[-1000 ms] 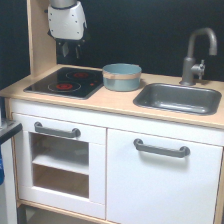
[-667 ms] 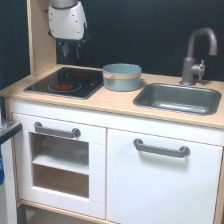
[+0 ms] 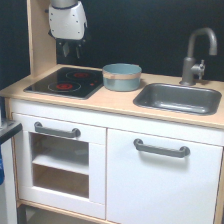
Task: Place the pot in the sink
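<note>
The pot [image 3: 121, 76] is round and grey-blue with a tan band below its rim. It stands upright on the wooden counter between the hob and the sink [image 3: 178, 98], a dark grey basin on the exterior view's right. My gripper [image 3: 69, 50] hangs from the white arm above the back of the hob, to the left of the pot and well apart from it. Its dark fingers point down with nothing between them; whether they stand open or shut is too dark to make out.
A black two-burner hob [image 3: 65, 81] with red rings lies left of the pot. A grey tap [image 3: 196, 55] rises behind the sink. A wooden side panel [image 3: 39, 37] stands at the back left. Below are white doors with grey handles [image 3: 161, 148].
The arm and gripper have not visibly shifted; the pot has stayed in place.
</note>
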You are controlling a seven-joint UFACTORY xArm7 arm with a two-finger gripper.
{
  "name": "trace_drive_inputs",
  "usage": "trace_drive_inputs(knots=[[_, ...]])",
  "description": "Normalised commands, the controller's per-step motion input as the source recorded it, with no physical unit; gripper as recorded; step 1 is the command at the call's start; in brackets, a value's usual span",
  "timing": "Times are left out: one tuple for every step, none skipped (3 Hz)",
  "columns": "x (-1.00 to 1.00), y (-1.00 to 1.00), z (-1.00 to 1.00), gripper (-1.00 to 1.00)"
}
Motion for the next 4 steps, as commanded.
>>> trace_drive_inputs(knots=[[0.02,-0.04,0.0,1.0],[0.01,-0.03,0.01,1.0],[0.01,-0.04,0.01,1.0],[0.01,-0.05,0.01,1.0]])
